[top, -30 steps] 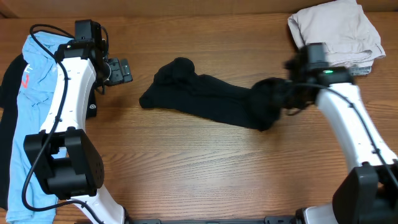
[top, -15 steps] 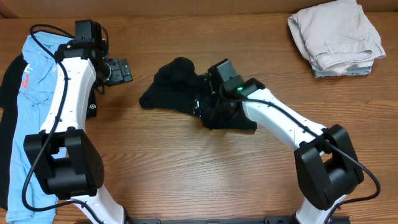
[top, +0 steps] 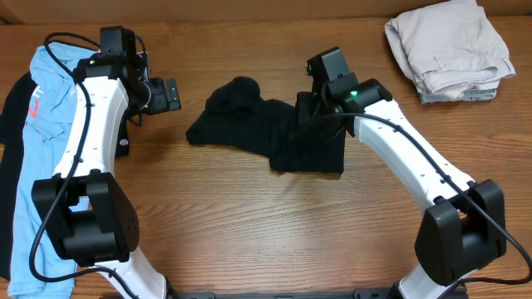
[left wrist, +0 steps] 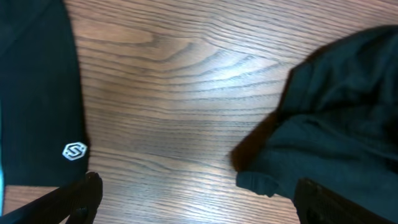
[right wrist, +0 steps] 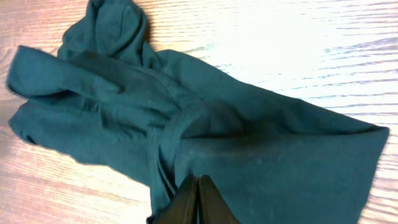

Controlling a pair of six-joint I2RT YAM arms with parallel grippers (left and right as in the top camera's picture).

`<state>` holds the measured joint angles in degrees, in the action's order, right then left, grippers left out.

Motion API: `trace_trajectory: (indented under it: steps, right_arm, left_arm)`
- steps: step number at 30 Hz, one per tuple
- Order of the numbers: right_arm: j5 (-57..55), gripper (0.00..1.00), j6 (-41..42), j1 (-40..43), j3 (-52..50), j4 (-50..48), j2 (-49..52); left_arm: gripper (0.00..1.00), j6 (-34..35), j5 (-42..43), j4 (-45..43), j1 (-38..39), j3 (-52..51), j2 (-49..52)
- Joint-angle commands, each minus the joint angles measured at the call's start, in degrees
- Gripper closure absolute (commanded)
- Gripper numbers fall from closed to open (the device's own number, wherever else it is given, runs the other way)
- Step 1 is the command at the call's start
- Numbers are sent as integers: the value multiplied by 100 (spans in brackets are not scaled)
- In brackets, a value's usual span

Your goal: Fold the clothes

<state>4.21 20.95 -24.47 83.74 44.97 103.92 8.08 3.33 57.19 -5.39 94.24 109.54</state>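
The plain black T-shirt (top: 266, 133) lies crumpled in the middle of the table, its right end doubled over to the left. My right gripper (top: 314, 112) is over that doubled part. In the right wrist view its fingers (right wrist: 198, 186) are pressed together at a crease of the shirt (right wrist: 261, 149). My left gripper (top: 166, 94) is open and empty, left of the shirt. In the left wrist view its fingers (left wrist: 199, 205) straddle bare wood, and the shirt's edge (left wrist: 336, 118) is at the right.
A light blue printed tee (top: 41, 166) lies at the left edge over a black tee with a round white logo (top: 123, 147), which also shows in the left wrist view (left wrist: 74, 151). Folded beige garments (top: 449, 46) sit at the back right corner.
My right gripper swept left, carrying the shirt's right end over the middle, then moved back up and right. The shirt is now shorter and doubled. The left arm barely moved.
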Motion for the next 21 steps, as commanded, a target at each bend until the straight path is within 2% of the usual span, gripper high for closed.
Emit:
trace_trajectory:
  steps: [1, 4, 9, 11, 17, 19, 21]
  right_arm:
    - [243, 96, 125, -61, -354, -310, 278]
    - [297, 96, 588, -92, -566, -774, 719]
    - [555, 96, 634, -90, -568, -1189, 1165]
    - [553, 90, 629, -90, -566, -1239, 1163]
    - [555, 82, 562, -74, -562, -1276, 1161]
    - [553, 79, 560, -61, -562, -1235, 1161]
    - [555, 75, 455, -52, -562, -1211, 1161]
  left_arm:
    - [0, -256, 249, 0, -48, 57, -13]
    - [0, -304, 254, 13, -46, 42, -13]
    - [0, -553, 258, -52, -28, 37, -13]
    - [0, -798, 358, -94, -11, 37, -13]
    - [0, -2551, 1880, -299, 94, 24, 236]
    - [0, -2973, 2483, -472, 179, 24, 564]
    - [0, -3001, 2723, -645, 267, 24, 850]
